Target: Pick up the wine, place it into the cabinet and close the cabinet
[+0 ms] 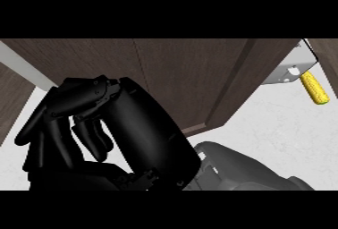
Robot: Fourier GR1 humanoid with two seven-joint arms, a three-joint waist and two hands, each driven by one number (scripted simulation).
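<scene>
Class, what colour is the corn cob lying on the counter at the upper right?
Yellow: the corn cob shows best in the head view.

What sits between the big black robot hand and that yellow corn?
In the head view, the brown cabinet door stands between the robot hand and the corn. Past the door's edge, bare white counter runs up to the corn.
</scene>
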